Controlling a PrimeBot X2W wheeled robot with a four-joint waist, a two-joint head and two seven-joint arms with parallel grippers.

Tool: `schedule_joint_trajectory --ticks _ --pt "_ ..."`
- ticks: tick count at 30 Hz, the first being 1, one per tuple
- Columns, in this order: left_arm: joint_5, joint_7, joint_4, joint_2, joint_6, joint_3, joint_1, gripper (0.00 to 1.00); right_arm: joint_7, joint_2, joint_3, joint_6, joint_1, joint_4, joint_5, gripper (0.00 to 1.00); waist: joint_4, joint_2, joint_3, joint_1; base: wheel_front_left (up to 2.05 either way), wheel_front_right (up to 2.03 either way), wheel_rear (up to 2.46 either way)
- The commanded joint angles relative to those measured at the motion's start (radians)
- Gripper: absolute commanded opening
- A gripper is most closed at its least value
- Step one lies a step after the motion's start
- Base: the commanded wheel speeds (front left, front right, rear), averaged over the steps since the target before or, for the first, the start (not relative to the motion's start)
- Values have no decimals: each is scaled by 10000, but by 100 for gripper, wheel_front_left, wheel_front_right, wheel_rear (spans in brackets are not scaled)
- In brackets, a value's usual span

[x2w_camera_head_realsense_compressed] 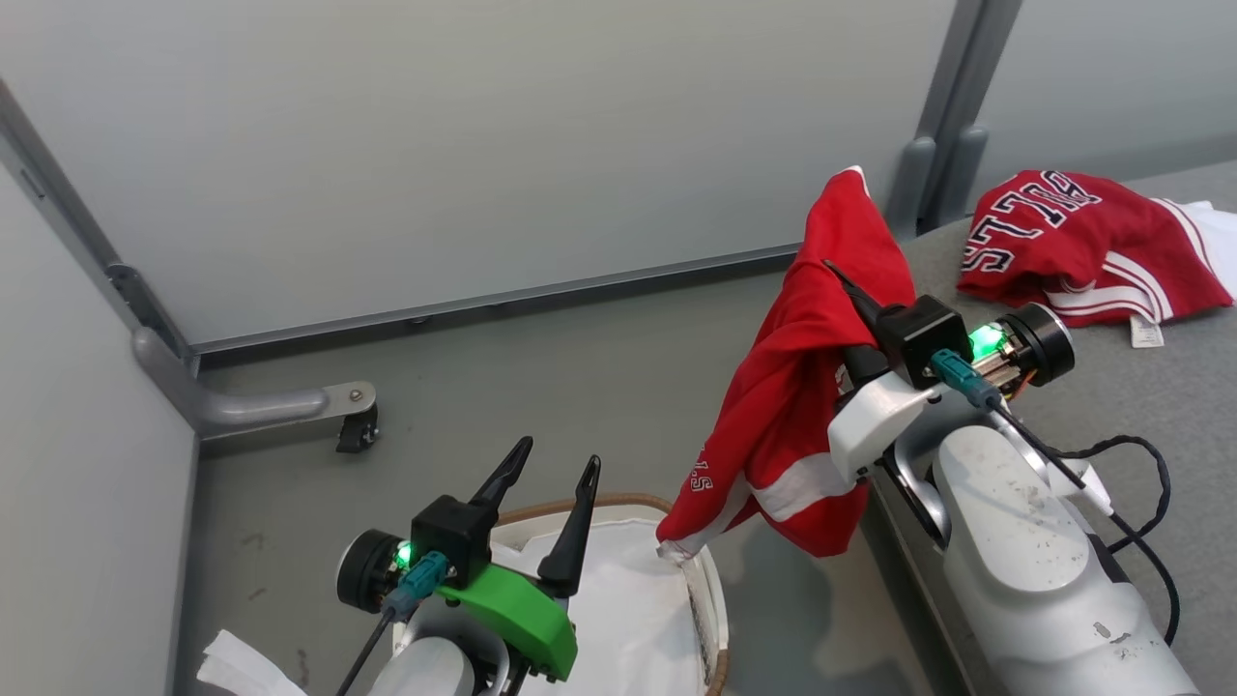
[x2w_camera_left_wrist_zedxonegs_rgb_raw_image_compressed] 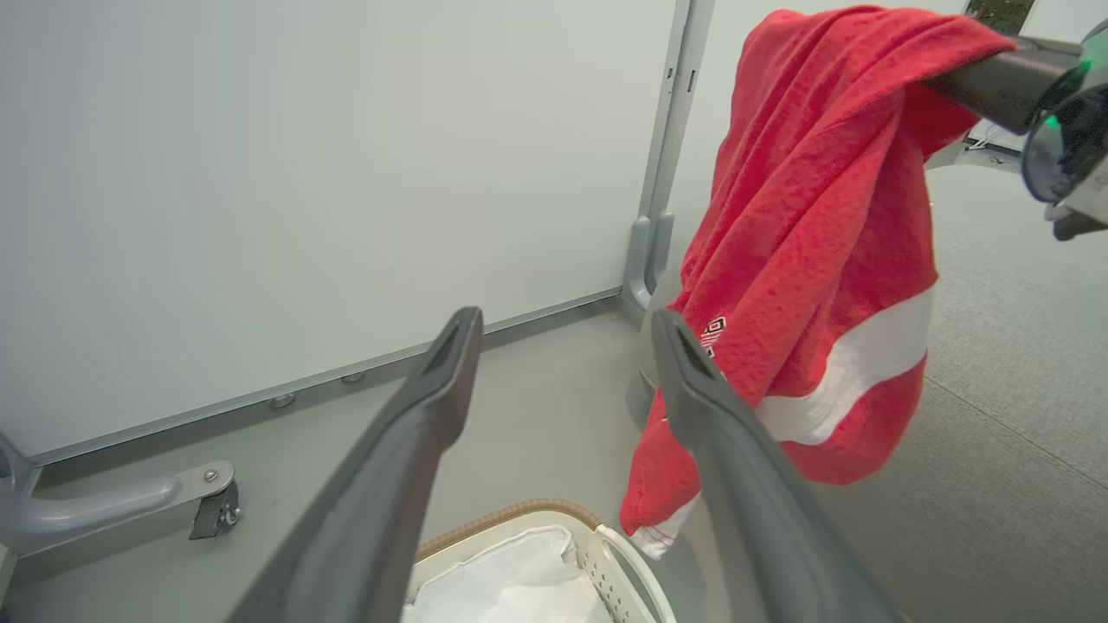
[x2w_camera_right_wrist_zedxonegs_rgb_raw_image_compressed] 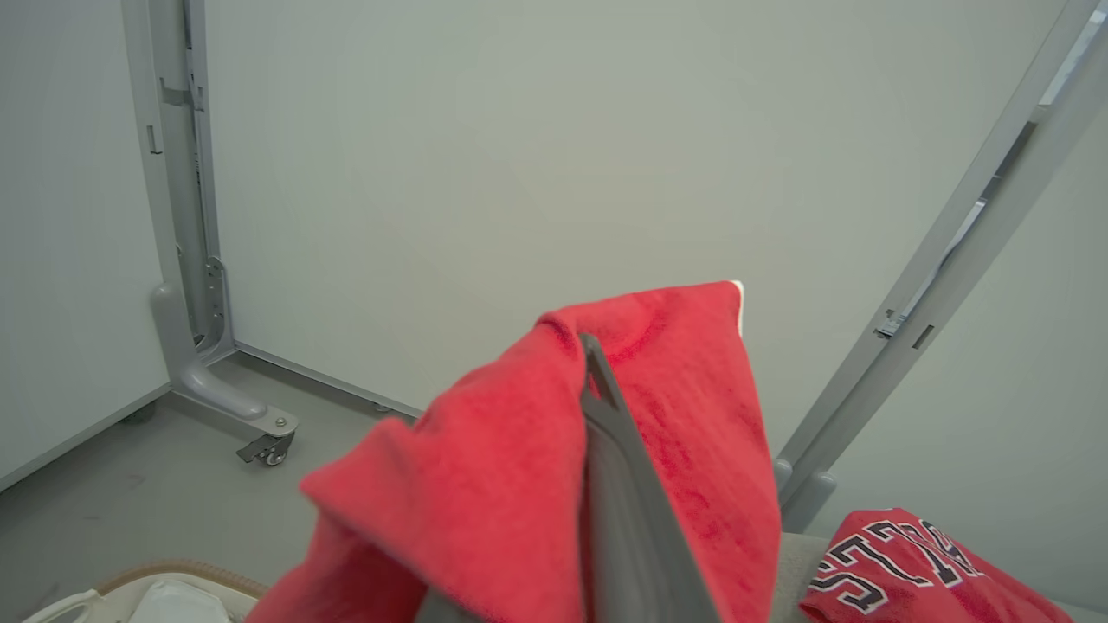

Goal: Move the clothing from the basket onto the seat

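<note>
While your left claw (x2w_camera_head_realsense_compressed: 559, 454) hangs released and empty over the small oval white plastic basket (x2w_camera_head_realsense_compressed: 712, 590), your right claw (x2w_camera_head_realsense_compressed: 848, 295) is clenched on a red fabric garment with a white stripe (x2w_camera_head_realsense_compressed: 773, 406), dangling between basket and large grey upholstered seat (x2w_camera_head_realsense_compressed: 1184, 377), where a second red garment with navy block letters (x2w_camera_head_realsense_compressed: 1073, 242) lies crumpled.

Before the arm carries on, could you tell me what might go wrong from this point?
1. The striped red garment hangs from the right gripper mostly beside the seat, over the floor; released here, it would likely fall.
2. Its lower hem dangles close to the rim of the basket and could catch there.
3. Fabric is draped over the gripper, so it may cling on opening.
</note>
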Motion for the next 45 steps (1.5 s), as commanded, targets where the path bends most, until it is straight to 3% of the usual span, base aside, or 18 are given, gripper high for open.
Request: schedule_joint_trajectory --ticks 1,12,19,28,39,45 --pt "155 -19 -43 -50 -36 43 145 100 -23 -59 -61 -14 -75 7 -161 0 -756 0 219 0 0 0 0" --pt "672 -18 -97 -230 -161 -43 -374 100 -23 -290 -459 -14 -323 -88 -518 0 -2840 0 1064 0 0 0 0" --pt "861 -20 49 -239 -182 -210 -726 100 -23 -305 -922 -14 -367 -273 -477 0 -3420 0 1596 0 0 0 0" --pt "1102 -18 -119 -202 -190 -261 -1183 100 -23 -683 -2359 -14 -926 -589 -574 0 -3233 0 2537 0 0 0 0" --pt "1374 -20 -517 261 -194 -349 -2114 100 -23 -2906 -3815 -14 -3896 -938 -951 0 -2455 0 4637 0 0 0 0" --pt "1592 -19 -729 432 -195 -480 -2893 100 -22 -3530 -4164 -14 -5427 62 -1159 0 -2024 0 6020 0 0 0 0"
